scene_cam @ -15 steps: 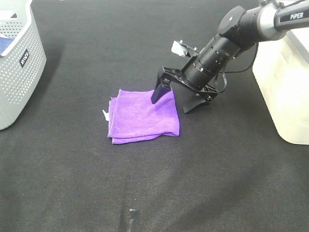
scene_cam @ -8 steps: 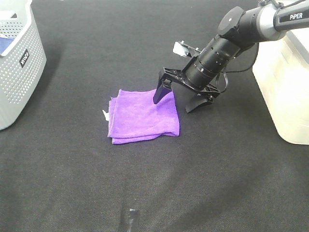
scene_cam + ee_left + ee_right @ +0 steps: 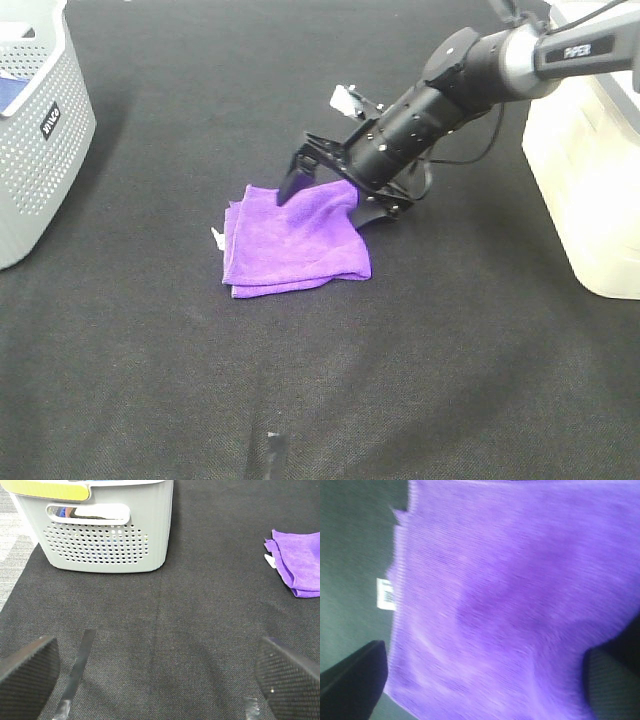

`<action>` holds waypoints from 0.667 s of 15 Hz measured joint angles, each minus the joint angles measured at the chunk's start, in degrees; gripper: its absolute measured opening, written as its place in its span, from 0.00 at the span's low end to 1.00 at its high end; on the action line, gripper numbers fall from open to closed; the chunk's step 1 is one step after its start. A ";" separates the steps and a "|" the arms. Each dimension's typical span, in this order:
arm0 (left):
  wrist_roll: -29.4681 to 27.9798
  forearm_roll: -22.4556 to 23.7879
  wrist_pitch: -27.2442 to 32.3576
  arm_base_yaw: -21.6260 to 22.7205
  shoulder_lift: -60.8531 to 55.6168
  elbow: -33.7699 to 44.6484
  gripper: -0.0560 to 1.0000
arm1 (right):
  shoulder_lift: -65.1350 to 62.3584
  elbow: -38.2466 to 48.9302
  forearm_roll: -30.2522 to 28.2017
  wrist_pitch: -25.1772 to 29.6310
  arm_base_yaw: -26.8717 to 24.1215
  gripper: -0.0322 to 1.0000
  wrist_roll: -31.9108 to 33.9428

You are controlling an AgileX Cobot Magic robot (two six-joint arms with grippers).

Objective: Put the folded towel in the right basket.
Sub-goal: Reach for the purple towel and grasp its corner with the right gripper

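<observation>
The folded purple towel lies flat on the black mat. My right gripper is open and low over the towel's far edge, with one finger on its far left part and the other at its far right corner. In the right wrist view the towel fills the space between the two fingertips. The right basket, a cream-white bin, stands at the right edge. My left gripper is open and empty over bare mat, far from the towel.
A grey perforated basket stands at the far left, and shows in the left wrist view. A white tag sticks out of the towel's left edge. A strip of tape lies on the mat near the front.
My right gripper has swung left and lower, further over the towel's far edge. The towel has barely shifted.
</observation>
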 joint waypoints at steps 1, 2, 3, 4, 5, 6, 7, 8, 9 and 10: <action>0.00 0.00 0.00 0.00 0.00 0.00 0.99 | 0.11 0.00 0.40 -0.34 0.29 0.97 0.00; 0.00 0.00 0.00 0.00 0.00 0.00 0.99 | 0.17 0.00 0.69 -0.40 0.34 0.97 0.00; 0.00 0.00 0.00 0.00 0.00 0.00 0.99 | 0.17 0.00 0.97 -0.46 0.34 0.97 0.00; 0.00 0.00 0.00 0.00 0.00 0.00 0.99 | 0.17 0.00 0.97 -0.46 0.34 0.97 0.00; 0.00 0.00 0.00 0.00 0.00 0.00 0.99 | 0.17 0.00 0.97 -0.46 0.34 0.97 0.00; 0.00 0.00 0.00 0.00 0.00 0.00 0.99 | 0.23 0.00 0.97 -0.46 0.34 0.97 0.00; 0.00 0.00 0.00 0.00 0.00 0.00 0.99 | 0.23 0.00 0.86 -0.46 0.34 0.95 0.00; 0.00 0.00 0.00 0.00 0.00 0.00 0.99 | 0.40 0.00 0.46 -0.46 0.40 0.92 -0.06; 0.00 0.00 0.00 0.00 0.00 0.00 0.99 | 0.57 0.00 -0.63 -0.63 0.52 0.84 -0.06; 0.00 0.00 0.00 0.00 0.00 0.00 0.99 | 0.74 0.00 -3.21 -1.20 0.74 0.67 -0.06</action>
